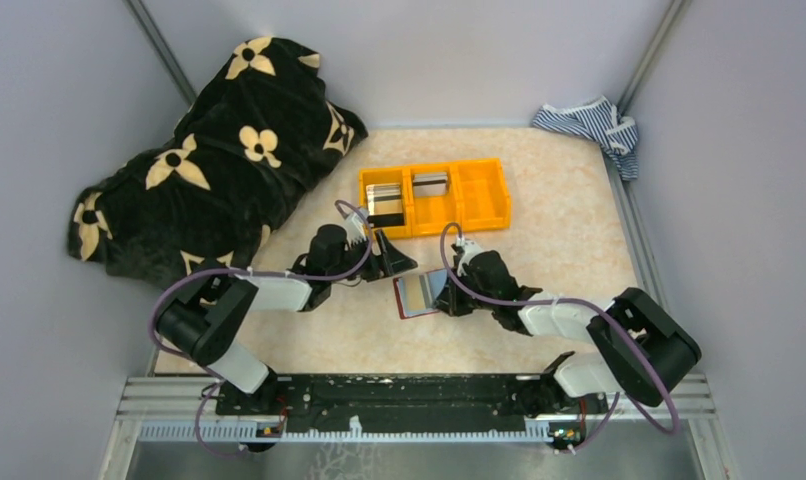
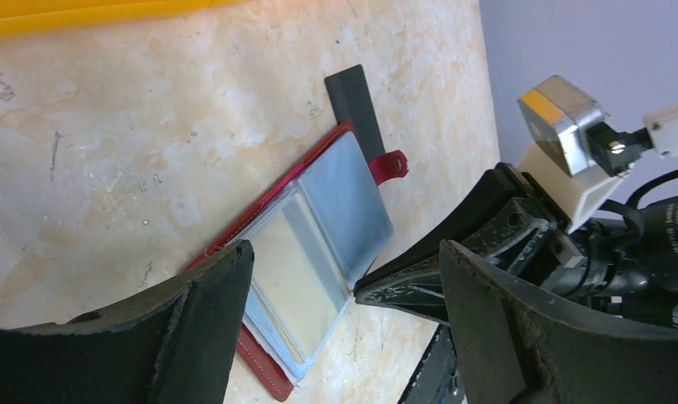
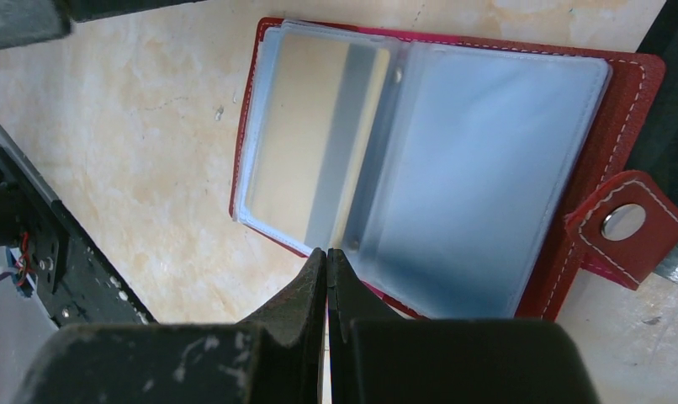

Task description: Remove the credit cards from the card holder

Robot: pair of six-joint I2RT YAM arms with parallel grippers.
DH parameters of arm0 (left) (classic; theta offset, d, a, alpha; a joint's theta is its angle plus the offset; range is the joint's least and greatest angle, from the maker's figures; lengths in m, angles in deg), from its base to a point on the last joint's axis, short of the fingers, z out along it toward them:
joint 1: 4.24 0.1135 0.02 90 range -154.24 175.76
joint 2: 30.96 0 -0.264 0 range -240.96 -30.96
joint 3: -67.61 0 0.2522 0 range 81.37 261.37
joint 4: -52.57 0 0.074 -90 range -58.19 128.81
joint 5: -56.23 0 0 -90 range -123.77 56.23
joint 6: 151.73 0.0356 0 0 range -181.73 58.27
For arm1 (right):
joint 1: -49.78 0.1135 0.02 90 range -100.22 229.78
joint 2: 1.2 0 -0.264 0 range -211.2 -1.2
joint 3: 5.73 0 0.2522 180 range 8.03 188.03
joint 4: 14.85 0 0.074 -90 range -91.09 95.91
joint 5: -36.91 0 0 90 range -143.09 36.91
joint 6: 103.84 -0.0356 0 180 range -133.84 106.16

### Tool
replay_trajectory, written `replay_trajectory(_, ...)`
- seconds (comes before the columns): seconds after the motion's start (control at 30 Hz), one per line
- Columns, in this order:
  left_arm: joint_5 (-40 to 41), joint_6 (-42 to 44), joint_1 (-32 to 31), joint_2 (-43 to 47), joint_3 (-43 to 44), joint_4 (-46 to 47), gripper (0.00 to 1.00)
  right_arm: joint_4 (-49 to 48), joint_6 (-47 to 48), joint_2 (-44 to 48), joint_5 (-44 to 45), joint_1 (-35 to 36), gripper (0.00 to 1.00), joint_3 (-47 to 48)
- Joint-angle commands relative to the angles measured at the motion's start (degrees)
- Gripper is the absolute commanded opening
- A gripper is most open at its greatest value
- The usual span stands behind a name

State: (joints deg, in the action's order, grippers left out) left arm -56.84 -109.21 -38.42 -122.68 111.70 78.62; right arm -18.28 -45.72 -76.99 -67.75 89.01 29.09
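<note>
The fingers (image 3: 312, 290) of your right gripper (image 3: 327, 257) are pressed together, tips at the lower edge of the open wallet (image 3: 504, 151), right where the clear sleeves meet. You cannot tell from here whether they nip a sleeve edge, a card, or nothing. The fingers (image 2: 209, 320) of your left gripper (image 2: 348, 269) stand wide apart, hovering over the wallet and holding nothing.

The wallet lies open on the table (image 1: 559, 250), centre of the overhead view, just below the orange bin (image 1: 484, 195). A beige card (image 3: 306, 143) with a grey stripe sits in the left sleeve.

The risk is in my judgement this: if your right tips hold only the sleeve, pulling will drag or lift the whole wallet, since nothing pins it down. The left fingers could also bump the right ones, being so near.

The left wrist view shows a dark card (image 2: 357, 101) on the table, tucked partly under the wallet's upper edge by the snap tab (image 2: 390, 166); overhead, this is too small to make out. Only the overhead view shows cards (image 1: 383, 193) lying in the bin's left and middle compartments. Both wrist views show the striped card clearly.
</note>
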Motion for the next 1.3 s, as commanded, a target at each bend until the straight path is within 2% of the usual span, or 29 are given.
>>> replay_trajectory(0.0, -1.45, -0.01, 0.42, 3.99, -0.49, -1.25, 0.87, -2.95, -0.91, 0.91, 1.46, 0.26, 0.00, 0.89)
replay_trajectory(0.23, -3.84, -4.00, -0.05, 6.53, -5.13, 1.79, 0.86, -3.00, -0.24, -0.61, 3.03, -0.30, 0.00, 2.32)
replay_trajectory(0.43, -8.64, -9.86, -1.24, 2.29, -6.40, 9.94, 0.86, -1.27, -0.66, -2.92, 4.21, -1.80, 0.00, 4.13)
replay_trajectory(0.57, -8.47, -9.98, -2.42, 0.10, -5.64, 10.59, 0.86, -1.94, -0.41, -4.20, 3.20, -1.90, 0.00, 4.62)
replay_trajectory(1.0, -2.45, -0.82, -2.65, 2.12, -2.00, -8.09, 0.86, -2.96, -0.66, -4.63, 2.98, -1.90, 0.00, 3.47)
replay_trajectory(1.27, -1.68, -1.07, -3.13, -0.29, -1.76, -7.11, 0.86, -3.02, -0.41, -4.93, 2.58, -1.95, 0.00, 3.70)
